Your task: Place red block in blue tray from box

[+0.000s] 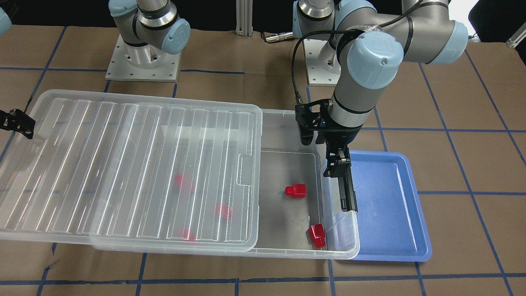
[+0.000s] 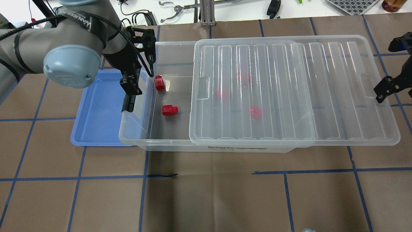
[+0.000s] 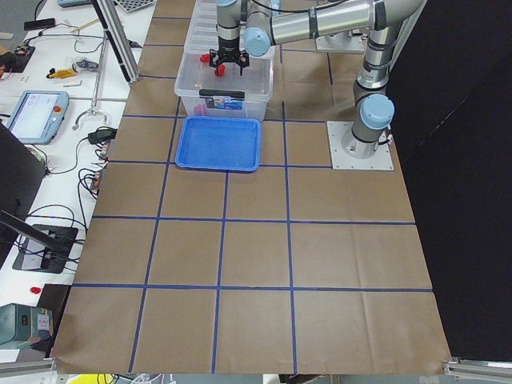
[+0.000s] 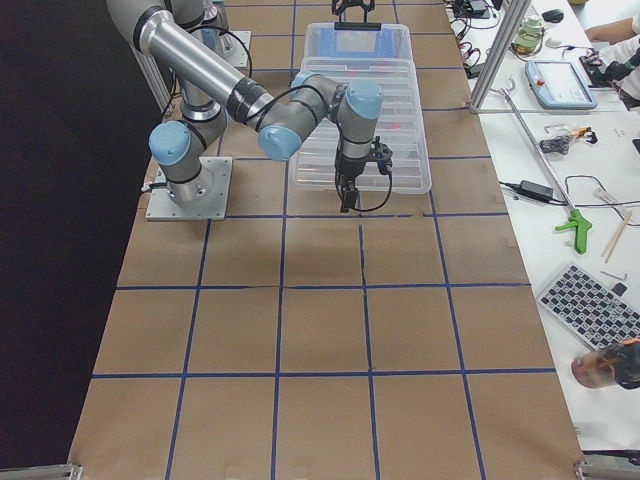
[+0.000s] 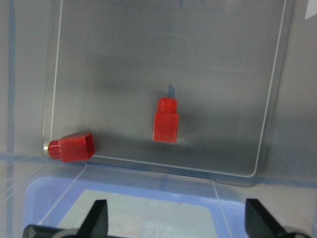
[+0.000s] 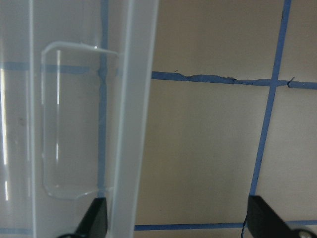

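From the overhead view's left, the left hand (image 5: 177, 219) hangs wide open and empty over the uncovered end of the clear box (image 2: 135, 137). There one red block (image 2: 169, 110) lies mid-floor and another (image 2: 159, 82) sits by the end wall, with the blue tray (image 2: 96, 129) just beside that end on the worktop (image 2: 206, 199). At the right edge, the right hand (image 6: 178, 219) is spread wide at the rim of the ribbed lid (image 2: 289, 90).

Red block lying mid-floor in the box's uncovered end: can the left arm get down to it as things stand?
Probably yes. The lid is slid off that end, so the red block lies uncovered, clear of the walls. The left hand hangs open over the end rim of the box.
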`<state>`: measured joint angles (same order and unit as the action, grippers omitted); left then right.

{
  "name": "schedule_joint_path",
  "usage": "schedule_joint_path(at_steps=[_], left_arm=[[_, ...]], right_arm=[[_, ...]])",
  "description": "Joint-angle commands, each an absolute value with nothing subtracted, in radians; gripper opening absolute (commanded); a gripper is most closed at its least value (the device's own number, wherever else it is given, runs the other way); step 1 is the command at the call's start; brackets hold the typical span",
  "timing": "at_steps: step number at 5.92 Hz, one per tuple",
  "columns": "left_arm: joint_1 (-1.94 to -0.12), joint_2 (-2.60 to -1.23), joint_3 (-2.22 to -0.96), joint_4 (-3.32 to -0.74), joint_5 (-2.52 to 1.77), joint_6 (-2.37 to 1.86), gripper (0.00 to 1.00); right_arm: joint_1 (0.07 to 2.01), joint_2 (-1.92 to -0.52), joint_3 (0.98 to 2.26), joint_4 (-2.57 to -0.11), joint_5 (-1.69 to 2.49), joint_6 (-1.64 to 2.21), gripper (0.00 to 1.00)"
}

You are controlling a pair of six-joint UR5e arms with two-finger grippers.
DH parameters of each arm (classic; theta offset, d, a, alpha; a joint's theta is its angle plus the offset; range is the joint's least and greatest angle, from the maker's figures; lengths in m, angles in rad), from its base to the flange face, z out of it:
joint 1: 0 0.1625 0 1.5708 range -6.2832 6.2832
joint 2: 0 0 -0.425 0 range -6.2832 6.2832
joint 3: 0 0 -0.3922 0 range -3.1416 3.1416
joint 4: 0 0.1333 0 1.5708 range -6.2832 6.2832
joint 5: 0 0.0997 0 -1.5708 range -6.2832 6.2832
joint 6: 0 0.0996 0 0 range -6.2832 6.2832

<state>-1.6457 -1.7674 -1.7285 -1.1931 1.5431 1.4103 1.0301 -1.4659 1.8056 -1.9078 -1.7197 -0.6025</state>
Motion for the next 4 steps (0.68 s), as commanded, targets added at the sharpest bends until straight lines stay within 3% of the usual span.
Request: schedule_joint_path(at_steps=[1,4], left_arm=[[-1.658,-1.879,-1.755,-1.088,1.497,1.41,0.97],[-1.66,-1.977,-1.756,-1.043,1.466,1.413,0.96]], right_arm=[[1.034,-1.483,1.767,-1.914,-1.691,-0.591,1.0],[1.182,-1.499,1.597,-1.806,-1.64,-0.395,1.0]])
